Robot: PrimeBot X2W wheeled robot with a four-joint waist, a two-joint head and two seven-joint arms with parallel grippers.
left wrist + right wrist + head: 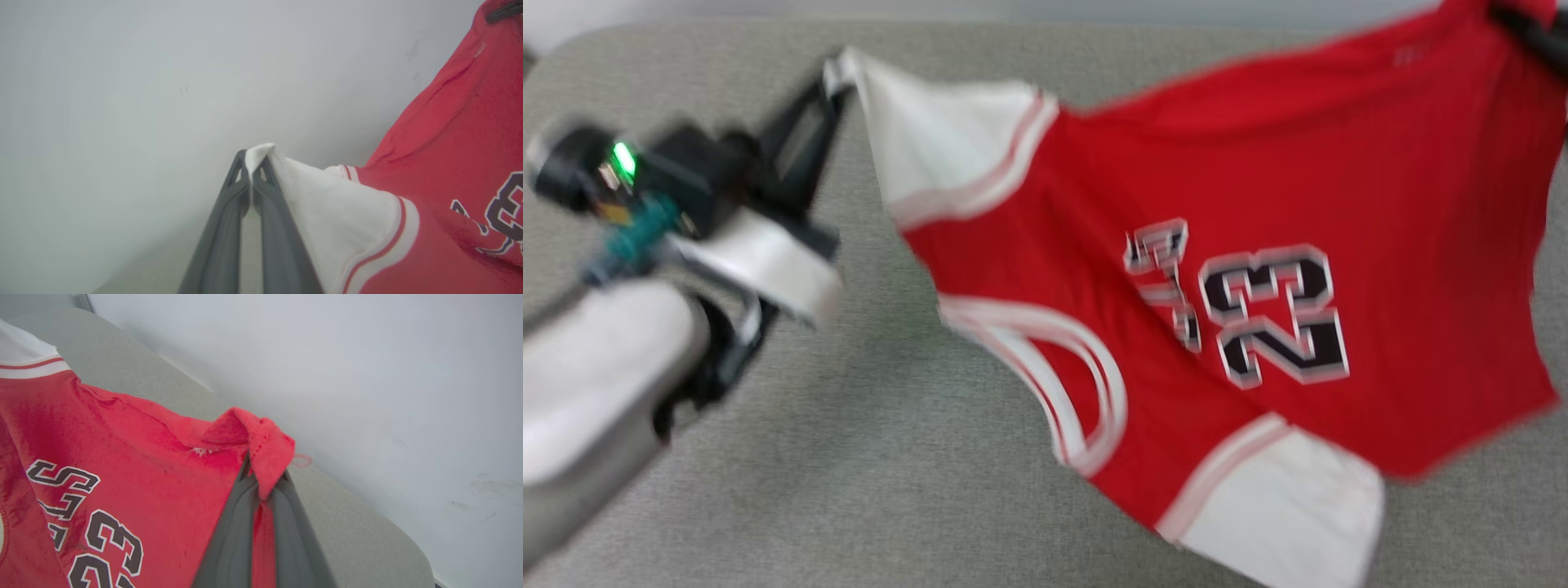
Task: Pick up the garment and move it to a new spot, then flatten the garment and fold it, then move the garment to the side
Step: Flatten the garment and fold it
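Observation:
The garment (1258, 245), a red jersey with white sleeves and a black "23" print, hangs stretched in the air over the grey cushioned surface (890, 457). My left gripper (837, 77) is shut on the tip of one white sleeve (257, 153), seen up close in the left wrist view with both fingers (229, 212) pressed together. My right gripper (255, 473) is shut on a folded red hem corner (265, 445); in the head view its dark fingers (1531, 28) show at the top right corner. The other white sleeve (1298, 498) dangles low at the front.
A pale wall (367, 375) rises behind the cushion's rounded far edge (171, 379). My left forearm (596, 384) crosses the lower left of the head view. Bare grey cushion lies below and left of the hanging cloth.

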